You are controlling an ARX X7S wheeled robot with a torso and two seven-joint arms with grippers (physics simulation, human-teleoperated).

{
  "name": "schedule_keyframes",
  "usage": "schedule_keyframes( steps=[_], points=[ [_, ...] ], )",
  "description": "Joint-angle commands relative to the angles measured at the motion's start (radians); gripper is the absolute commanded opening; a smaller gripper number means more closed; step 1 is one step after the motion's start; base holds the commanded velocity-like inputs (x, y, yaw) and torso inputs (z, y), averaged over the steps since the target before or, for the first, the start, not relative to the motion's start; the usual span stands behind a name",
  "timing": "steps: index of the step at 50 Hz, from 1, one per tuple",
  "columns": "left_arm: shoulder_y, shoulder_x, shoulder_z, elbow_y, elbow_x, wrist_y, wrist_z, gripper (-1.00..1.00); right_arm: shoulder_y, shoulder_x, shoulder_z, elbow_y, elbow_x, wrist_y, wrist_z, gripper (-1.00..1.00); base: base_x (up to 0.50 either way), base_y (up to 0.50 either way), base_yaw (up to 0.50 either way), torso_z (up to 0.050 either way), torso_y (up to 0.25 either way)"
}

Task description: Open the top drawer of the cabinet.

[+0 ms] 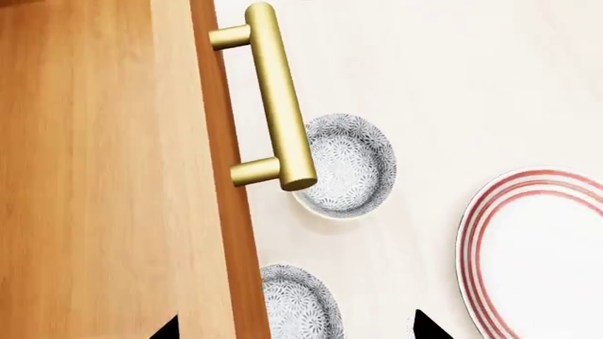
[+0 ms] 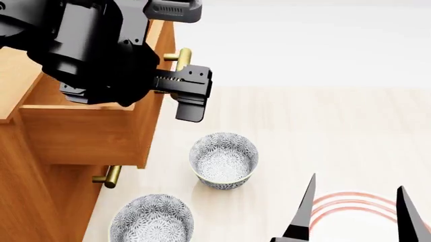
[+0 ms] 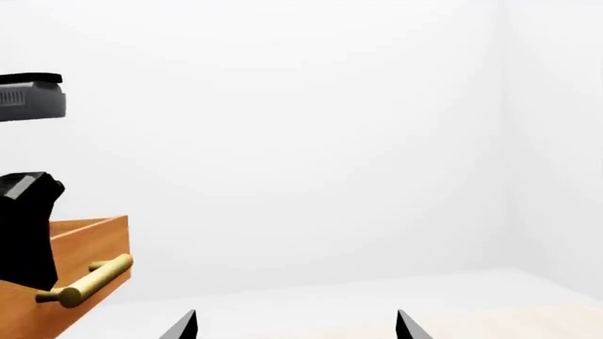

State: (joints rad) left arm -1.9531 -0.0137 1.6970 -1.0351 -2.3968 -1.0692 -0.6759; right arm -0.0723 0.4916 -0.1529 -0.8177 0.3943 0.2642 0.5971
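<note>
The cabinet (image 2: 27, 196) stands at the left of the head view. Its top drawer (image 2: 84, 136) stands pulled out past the drawers below. The drawer's brass bar handle (image 2: 181, 54) is free of any grip. My left gripper (image 2: 153, 100) hovers over the drawer's front wall, open and empty, with one finger (image 2: 191, 103) outside the front. In the left wrist view the handle (image 1: 279, 99) lies well ahead of the left gripper (image 1: 296, 329), whose tips straddle the drawer front (image 1: 226, 212). My right gripper (image 2: 357, 209) is open and empty, low at the right over a plate. In the right wrist view the drawer shows only at the left edge.
Two patterned bowls (image 2: 223, 160) (image 2: 151, 220) stand on the light table just in front of the cabinet, under the drawer's handle. A red-ringed white plate (image 2: 354, 212) lies at the right. A lower drawer's handle (image 2: 108, 176) sticks out below the open drawer.
</note>
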Motion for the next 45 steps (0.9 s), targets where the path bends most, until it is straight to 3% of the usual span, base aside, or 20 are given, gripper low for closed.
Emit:
schedule_keyframes(
  steps=[1, 45],
  points=[
    [0.026, 0.002, -0.098, 0.133, -0.08, 0.073, -0.037, 1.0, -0.001, 0.002, 0.003, -0.002, 0.003, -0.003, 0.004, 1.0, 0.0, 0.0, 0.0, 0.0, 0.0],
    [0.056, 0.013, -0.105, 0.462, -0.202, 0.281, -0.116, 1.0, -0.003, 0.01, 0.003, -0.001, 0.01, -0.014, 0.012, 1.0, 0.0, 0.0, 0.0, 0.0, 0.0]
  ],
)
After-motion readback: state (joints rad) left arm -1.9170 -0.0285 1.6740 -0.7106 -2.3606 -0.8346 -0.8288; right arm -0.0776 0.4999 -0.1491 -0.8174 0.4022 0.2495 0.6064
